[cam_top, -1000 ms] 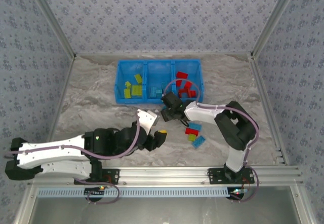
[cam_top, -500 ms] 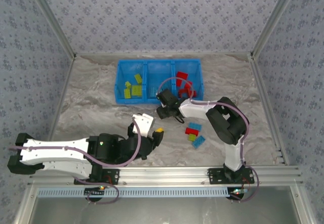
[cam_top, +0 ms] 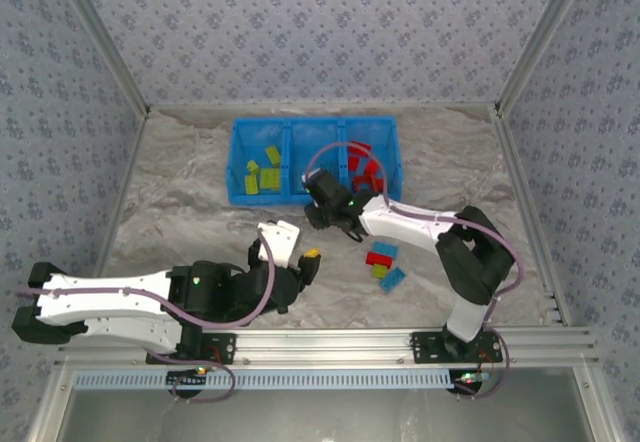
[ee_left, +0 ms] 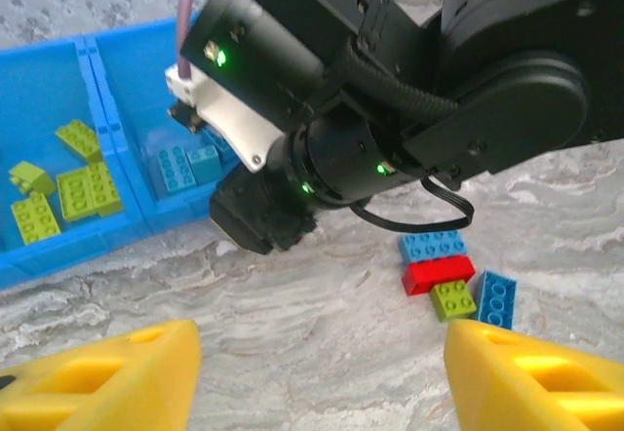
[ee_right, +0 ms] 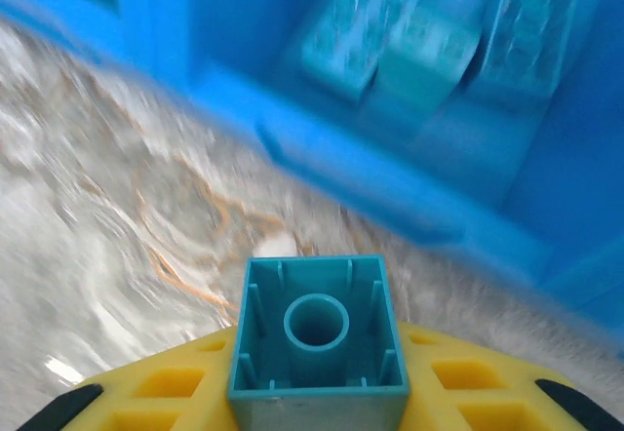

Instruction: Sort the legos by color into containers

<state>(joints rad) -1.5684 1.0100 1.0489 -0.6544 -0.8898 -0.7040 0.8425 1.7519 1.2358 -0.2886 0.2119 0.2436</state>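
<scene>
From above and behind the arm bases we look down on the whole table [cam_top: 200,212], with the blue bin [cam_top: 270,200] at its far side. From the left wrist we look low and forward between our yellow fingers [ee_left: 97,372], past the right arm [ee_left: 487,90], sharing with the overhead view the bin's left and middle compartments and the loose legos [ee_left: 439,273] on the table. From the right wrist, over the teal lego [ee_right: 317,329] in our grip, we sit very near the bin's blurred front wall, facing the light-blue legos [ee_right: 419,41] in the middle compartment, which the other two views also take in.

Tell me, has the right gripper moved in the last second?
Yes. The right gripper, holding a blue lego, shifted left and closer to the bin's front wall.
</scene>
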